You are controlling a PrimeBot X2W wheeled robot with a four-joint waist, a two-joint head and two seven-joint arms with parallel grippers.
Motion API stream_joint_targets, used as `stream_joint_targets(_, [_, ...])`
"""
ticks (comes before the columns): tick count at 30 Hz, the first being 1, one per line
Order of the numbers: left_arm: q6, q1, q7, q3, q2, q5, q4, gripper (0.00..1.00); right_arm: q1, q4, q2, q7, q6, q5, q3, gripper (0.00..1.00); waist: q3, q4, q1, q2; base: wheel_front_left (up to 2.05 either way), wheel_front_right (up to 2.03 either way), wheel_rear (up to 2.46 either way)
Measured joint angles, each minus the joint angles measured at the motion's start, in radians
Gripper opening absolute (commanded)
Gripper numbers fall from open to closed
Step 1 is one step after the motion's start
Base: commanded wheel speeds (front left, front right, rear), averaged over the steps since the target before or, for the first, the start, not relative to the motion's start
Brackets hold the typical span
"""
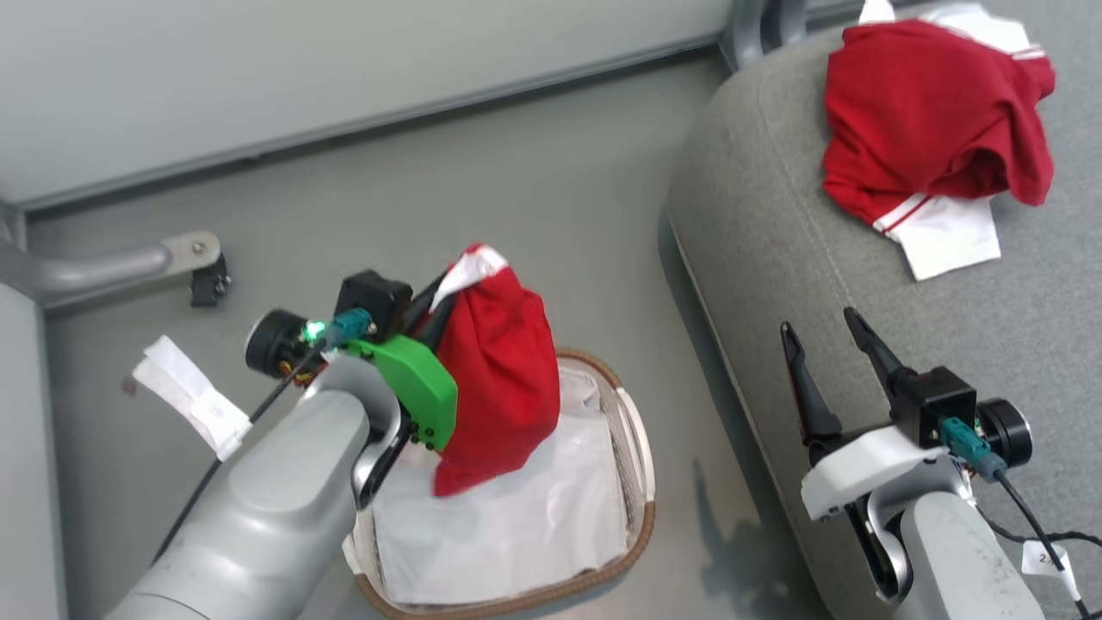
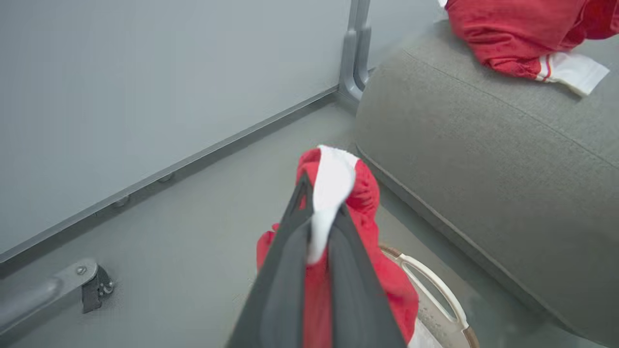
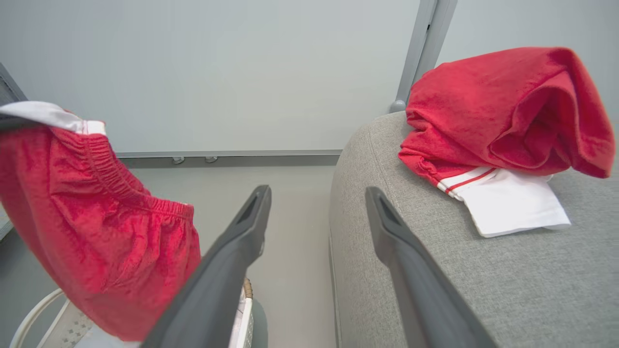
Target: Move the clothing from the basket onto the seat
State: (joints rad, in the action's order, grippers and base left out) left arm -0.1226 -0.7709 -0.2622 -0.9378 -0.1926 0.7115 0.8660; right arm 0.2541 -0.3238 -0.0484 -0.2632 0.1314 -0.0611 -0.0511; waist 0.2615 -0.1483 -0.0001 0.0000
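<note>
Holding red shorts over basket, seat off to my right.
My left gripper is clamped tight on the white waistband, cloth hanging long-axis down; seat's rightward across a strip of floor, w/ one red top lying on it. Right gripper gapes wide, empty, nearer the seat edge.

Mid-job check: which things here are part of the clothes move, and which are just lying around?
Job: hanging red garment in the shut left gripper; red-and-white garment on the seat; basket.
Lying about: white liner sheet; white tag on left arm's cable; metal frame leg.
</note>
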Motion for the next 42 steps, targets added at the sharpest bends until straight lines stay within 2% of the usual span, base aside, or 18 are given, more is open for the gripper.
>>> stream_joint_targets(8, [0.017, -0.02, -0.002, 0.04, -0.067, -0.052, -0.183, 0.0, -0.04, -0.01, 0.0, 0.0, 0.0, 0.007, -0.016, 1.0, -0.137, 0.022, 0.0, 0.0, 0.0, 0.0, 0.0])
stream_joint_targets(15, [0.028, -0.087, 0.033, 0.055, -0.113, -0.063, -0.254, 0.0, -0.038, -0.009, 0.0, 0.0, 0.0, 0.007, -0.065, 1.0, -0.214, 0.032, 0.0, 0.0, 0.0, 0.0, 0.0])
stream_joint_targets(21, [0.044, -0.144, 0.048, 0.087, -0.137, -0.055, -0.301, 0.0, -0.015, -0.011, 0.0, 0.0, 0.0, -0.011, -0.146, 1.0, -0.243, 0.031, 0.0, 0.0, 0.0, 0.0, 0.0])
stream_joint_targets(32, [0.045, -0.217, 0.096, 0.074, -0.129, -0.061, -0.407, 0.0, 0.076, -0.028, 0.0, 0.0, 0.0, -0.028, -0.321, 1.0, -0.254, 0.065, 0.0, 0.0, 0.0, 0.0, 0.0])
stream_joint_targets(42, [0.043, -0.256, 0.132, 0.026, -0.059, -0.071, -0.435, 0.0, 0.211, -0.123, 0.0, 0.0, 0.0, -0.047, -0.391, 1.0, -0.266, 0.112, 0.0, 0.0, 0.0, 0.0, 0.0])
